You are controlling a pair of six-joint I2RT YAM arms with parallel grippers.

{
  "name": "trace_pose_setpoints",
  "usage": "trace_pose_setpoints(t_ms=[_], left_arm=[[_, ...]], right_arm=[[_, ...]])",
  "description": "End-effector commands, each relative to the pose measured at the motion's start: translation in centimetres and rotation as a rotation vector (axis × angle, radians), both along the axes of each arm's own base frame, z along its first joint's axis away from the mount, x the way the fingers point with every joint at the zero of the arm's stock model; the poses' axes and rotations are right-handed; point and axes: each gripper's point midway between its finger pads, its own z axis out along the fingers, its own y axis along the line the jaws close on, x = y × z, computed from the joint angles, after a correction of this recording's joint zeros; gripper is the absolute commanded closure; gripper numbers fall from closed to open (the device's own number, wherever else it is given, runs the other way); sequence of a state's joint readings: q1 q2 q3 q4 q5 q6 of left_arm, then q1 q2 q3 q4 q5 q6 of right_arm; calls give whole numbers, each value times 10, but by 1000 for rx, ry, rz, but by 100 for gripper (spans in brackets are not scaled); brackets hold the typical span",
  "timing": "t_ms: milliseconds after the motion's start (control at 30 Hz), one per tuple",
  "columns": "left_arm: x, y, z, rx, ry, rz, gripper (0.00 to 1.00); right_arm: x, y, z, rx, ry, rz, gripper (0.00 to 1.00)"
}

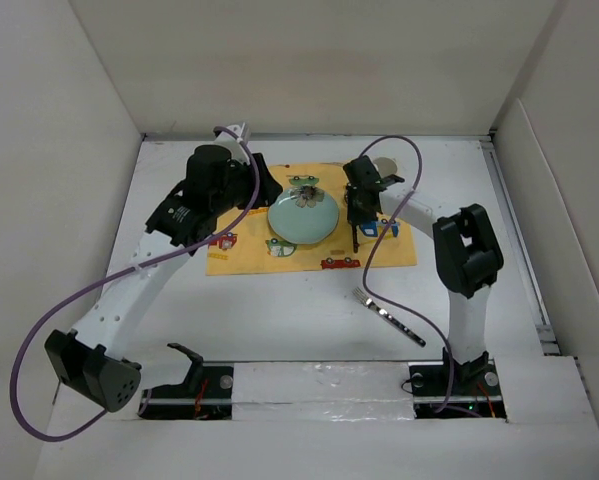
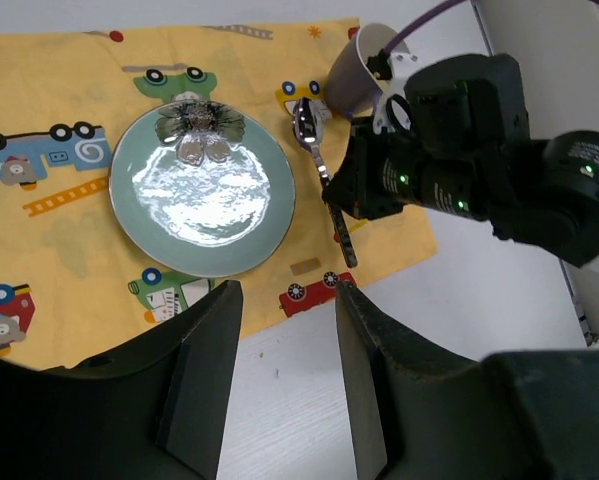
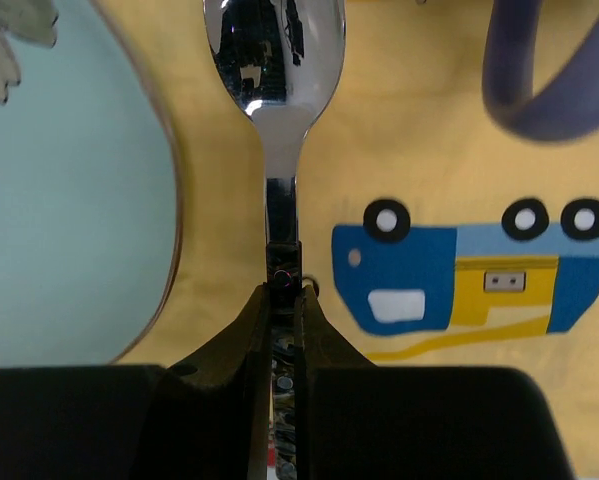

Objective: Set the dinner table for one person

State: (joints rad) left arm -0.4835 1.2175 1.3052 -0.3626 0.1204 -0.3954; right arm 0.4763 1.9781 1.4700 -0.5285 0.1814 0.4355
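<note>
A pale green plate (image 1: 301, 220) with a silver flower print lies on the yellow car-print mat (image 1: 241, 262) on the white dinner table (image 1: 279, 320). My right gripper (image 3: 282, 290) is shut on the dark handle of a spoon (image 3: 271, 55). The spoon's shiny bowl points away over the mat, just right of the plate (image 3: 69, 200). From the left wrist the spoon (image 2: 312, 135) shows between the plate (image 2: 201, 190) and a white cup (image 2: 364, 70). My left gripper (image 2: 284, 300) stands open and empty over the mat's edge. A fork (image 1: 389, 315) lies on the bare table.
White walls enclose the table (image 1: 99, 120). A purple cable (image 3: 539, 90) loops over the mat close to the right gripper. The cup (image 1: 384, 166) stands at the mat's far right corner, behind the right wrist. Another purple cable (image 1: 39, 340) hangs from the left arm.
</note>
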Motion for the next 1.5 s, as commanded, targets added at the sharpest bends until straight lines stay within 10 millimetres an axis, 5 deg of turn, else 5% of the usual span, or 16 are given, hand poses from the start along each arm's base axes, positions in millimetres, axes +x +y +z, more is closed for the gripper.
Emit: trace_pose_setpoints(t_ms=[0, 133, 333, 433, 500, 567, 600, 633, 700, 733, 800, 867, 900, 1000, 1200, 1467], left_arm=[[2, -5, 10, -24, -39, -26, 61], [2, -8, 1, -16, -17, -38, 61], [1, -9, -4, -16, -8, -45, 61], [3, -9, 3, -22, -26, -46, 61], [4, -10, 6, -20, -33, -51, 61], [4, -12, 9, -27, -42, -59, 61], [3, -15, 7, -32, -37, -76, 61], [2, -16, 2, -31, -28, -83, 62], [1, -17, -5, -32, -19, -91, 64], [-3, -19, -15, -24, -4, -102, 65], [-4, -20, -21, -27, 3, -108, 65], [-5, -21, -28, -19, 14, -113, 65], [-5, -20, -29, -14, 12, -115, 65], [-5, -20, -28, -11, 4, -122, 65], [-12, -22, -27, -26, 1, -145, 65], [-17, -7, -14, 3, -38, -100, 65]], right_arm=[[25, 3, 17, 7, -40, -17, 100], [38, 0, 4, 4, -22, -27, 99], [35, 0, -8, -3, 8, -24, 61], [24, 2, 22, 33, -40, -11, 51], [8, 4, 61, 61, -101, 7, 51], [-25, -7, 59, 47, -71, 10, 60], [-45, -12, 81, 71, -90, 3, 82], [-77, -21, 59, 51, -16, 7, 98], [-122, -36, 64, 95, 35, -20, 100], [-159, -40, 40, 103, 139, -11, 100], [-206, -44, 28, 123, 260, -47, 100], [-252, -40, 19, 149, 362, -33, 80], [-270, -41, 16, 149, 415, -72, 59], [-297, -43, 8, 121, 466, -98, 35], [-281, -50, -6, 25, 462, -156, 21], [-241, -68, -24, -180, 428, -171, 23]])
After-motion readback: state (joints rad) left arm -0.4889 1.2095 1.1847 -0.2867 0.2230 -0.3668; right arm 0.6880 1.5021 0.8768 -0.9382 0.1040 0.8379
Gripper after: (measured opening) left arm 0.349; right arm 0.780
